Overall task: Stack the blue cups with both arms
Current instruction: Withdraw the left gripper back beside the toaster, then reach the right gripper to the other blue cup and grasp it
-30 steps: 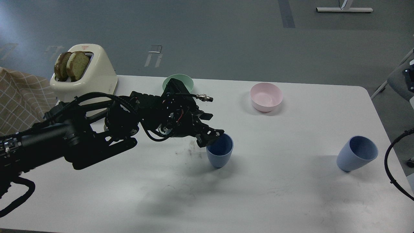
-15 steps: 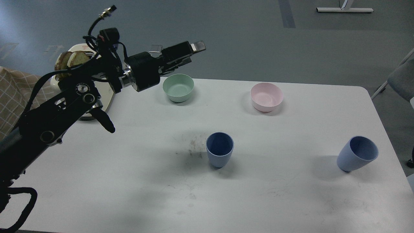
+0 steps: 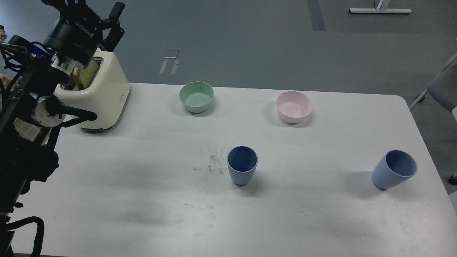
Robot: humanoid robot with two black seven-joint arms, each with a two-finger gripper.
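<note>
Since half a second ago the left arm [image 3: 32, 107] has swung up and back to the far left; its gripper [image 3: 91, 10] now sits high above the toaster [image 3: 103, 89], partly cut by the top edge. One finger shows apart from the body, but I cannot tell whether the jaws are apart or together. It holds nothing visible. The right arm is out of view.

Both blue cups are unmoved and unstacked: centre cup [image 3: 242, 166] upright mid-table, right cup [image 3: 392, 171] near the right edge, well apart from the first.

Open table lies between the cups and across the whole near side. The green bowl [image 3: 196, 95] and pink bowl [image 3: 294, 106] stand along the far edge.

The white table [image 3: 142, 200] has dark scuffs just left of the centre cup. Grey floor beyond.
</note>
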